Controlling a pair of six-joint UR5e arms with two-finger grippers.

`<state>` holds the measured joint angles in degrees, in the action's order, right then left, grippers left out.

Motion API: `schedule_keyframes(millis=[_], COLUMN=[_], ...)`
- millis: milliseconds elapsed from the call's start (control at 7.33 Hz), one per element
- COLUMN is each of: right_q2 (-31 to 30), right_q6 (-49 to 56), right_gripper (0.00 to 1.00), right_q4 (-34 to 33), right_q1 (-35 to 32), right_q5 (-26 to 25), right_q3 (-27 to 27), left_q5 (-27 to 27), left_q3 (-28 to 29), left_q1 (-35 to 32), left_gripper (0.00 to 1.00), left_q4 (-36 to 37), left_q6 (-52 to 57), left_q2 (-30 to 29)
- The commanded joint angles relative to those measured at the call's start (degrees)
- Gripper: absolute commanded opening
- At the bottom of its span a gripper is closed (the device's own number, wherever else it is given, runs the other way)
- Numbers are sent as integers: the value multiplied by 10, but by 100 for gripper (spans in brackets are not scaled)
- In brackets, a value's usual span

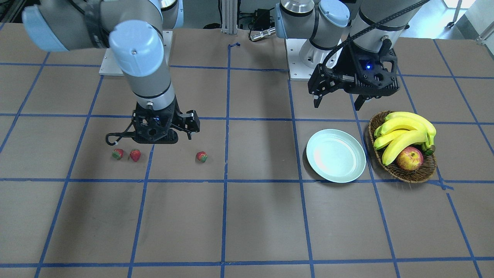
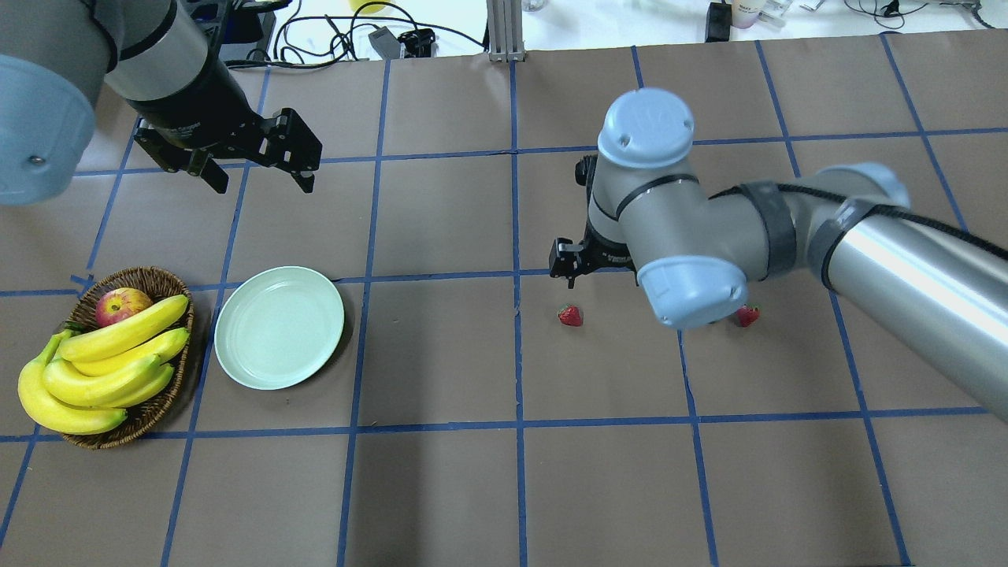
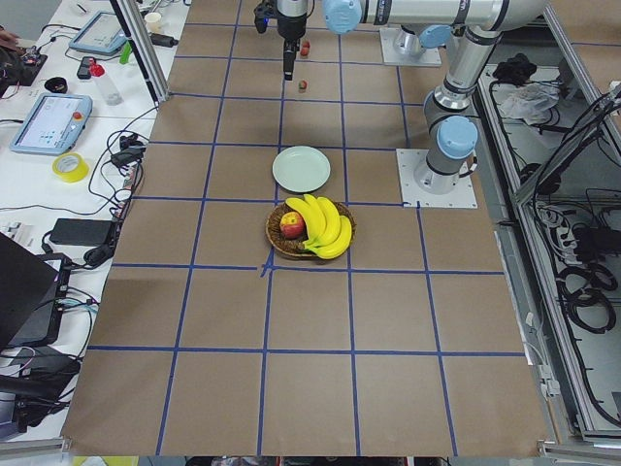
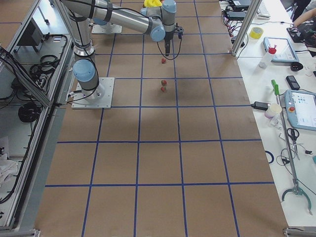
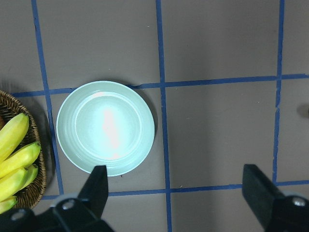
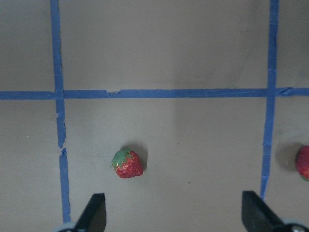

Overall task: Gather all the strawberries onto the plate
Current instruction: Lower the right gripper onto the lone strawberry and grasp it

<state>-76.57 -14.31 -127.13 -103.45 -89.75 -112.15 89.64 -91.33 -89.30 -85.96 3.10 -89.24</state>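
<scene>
place: robotics lab | under me: table (image 3: 310, 388) papered brown, gridded with blue tape (image 1: 224, 216) | my arms bolted to a metal base plate (image 3: 456, 194) | side bench (image 3: 29, 192): what look like teach pendants (image 3: 50, 123), tape roll (image 3: 70, 167) | cable bundles (image 3: 574, 283) behind my base | aluminium frame posts (image 3: 139, 49)

1. Overhead, you lose the middle strawberry (image 1: 135, 155) wholly under the right arm (image 2: 693, 236); the outer strawberry (image 2: 746, 316), off to the side of its jaws, shows only half.
2. From the right wrist, the edge strawberry (image 6: 304, 163), right of the jaws, is cropped.
3. From the left wrist, the basket (image 5: 42, 179), left of the jaws, is cropped.
</scene>
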Motion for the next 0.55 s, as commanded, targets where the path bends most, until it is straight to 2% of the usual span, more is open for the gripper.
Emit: schedule_keyframes(millis=[0, 136, 273, 409], right_q2=[47, 62, 64, 70], right_q6=[-28, -29, -29, -30], right_gripper=[100, 100, 97, 79], right_q4=[-88, -97, -98, -99], right_q1=[-17, -31, -34, -34], right_q5=[18, 34, 29, 29], right_q3=[-33, -32, -32, -32], left_q5=[-1, 0, 0, -2], left_q3=[-2, -2, -2, -1], left_q1=[1, 2, 3, 3], left_gripper=[100, 100, 100, 100], left_q4=[-2, -2, -2, -1], left_q6=[1, 2, 5, 5], left_q2=[0, 0, 0, 0])
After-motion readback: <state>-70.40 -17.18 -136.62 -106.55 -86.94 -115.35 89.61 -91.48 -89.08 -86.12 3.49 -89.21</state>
